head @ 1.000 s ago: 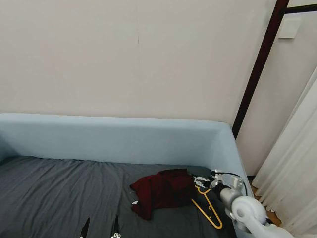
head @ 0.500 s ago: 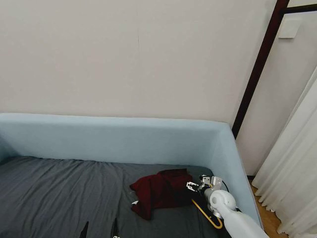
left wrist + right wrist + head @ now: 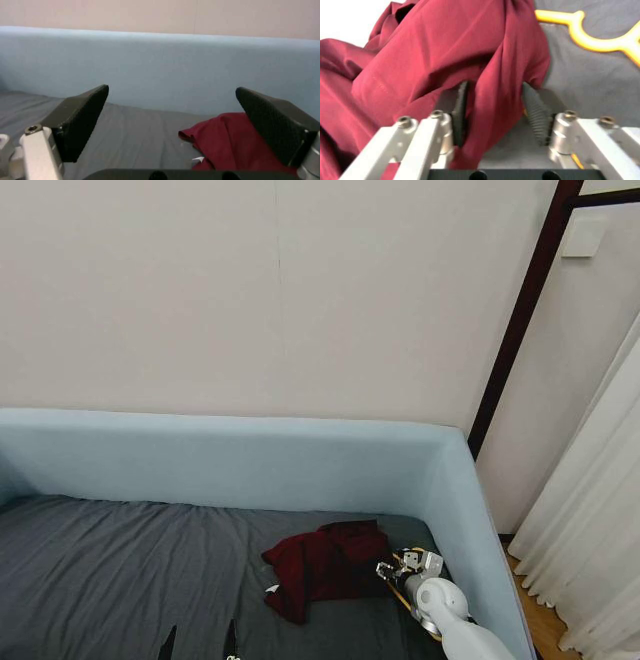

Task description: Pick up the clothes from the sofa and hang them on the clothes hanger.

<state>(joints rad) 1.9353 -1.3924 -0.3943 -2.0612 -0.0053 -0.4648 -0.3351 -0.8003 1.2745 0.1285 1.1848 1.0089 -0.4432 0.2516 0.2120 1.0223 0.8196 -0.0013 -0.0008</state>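
White rounded arm, silver right pincer, ribbed black pads.

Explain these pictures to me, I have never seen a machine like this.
This is a wheeled robot with two arms, each ending in a claw. The wide picture comes from a camera on its head, looking down at a light blue sofa with a grey cover. On it lie a dark red garment and a yellow hanger. The other two pictures come from cameras on the wrists. The right claw is down at the garment, its open fingers on either side of a fold of cloth, not yet pinched. The left claw hangs open above the seat, holding nothing.
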